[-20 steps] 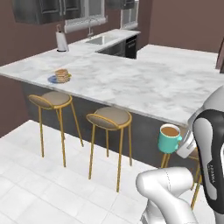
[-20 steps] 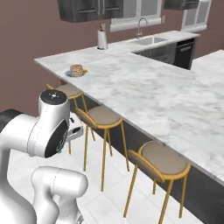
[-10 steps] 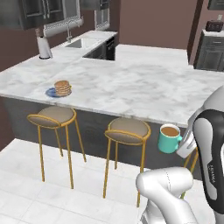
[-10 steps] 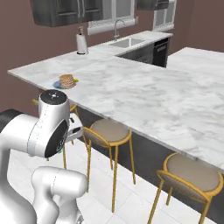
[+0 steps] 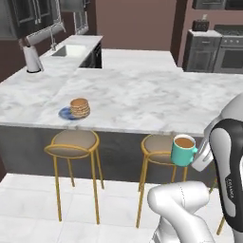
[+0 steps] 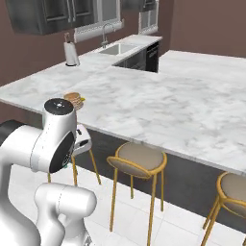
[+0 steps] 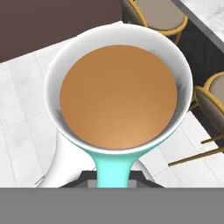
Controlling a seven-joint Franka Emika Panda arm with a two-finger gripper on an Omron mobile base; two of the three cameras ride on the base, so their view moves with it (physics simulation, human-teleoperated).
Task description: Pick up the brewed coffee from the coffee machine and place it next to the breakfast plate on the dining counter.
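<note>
Between my fingers [image 5: 193,159] the brewed coffee [image 5: 182,150] sits clamped by its handle (carry step); next I set it onto the tabletop [image 5: 142,99], beside the breakfast plate [image 5: 65,113] far ahead-left.

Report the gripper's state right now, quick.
Gripper: shut on the mug of coffee, gripping it by the handle, held upright higher than the dining counter's edge.

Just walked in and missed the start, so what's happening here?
The robot's gripper is shut on the handle of a teal mug of coffee, carrying it upright in the air beside the yellow-framed stools. The mug is in front of the dining counter and higher than its top, not yet set down. The breakfast plate with pancakes sits near the counter's front edge, off to the left.
</note>
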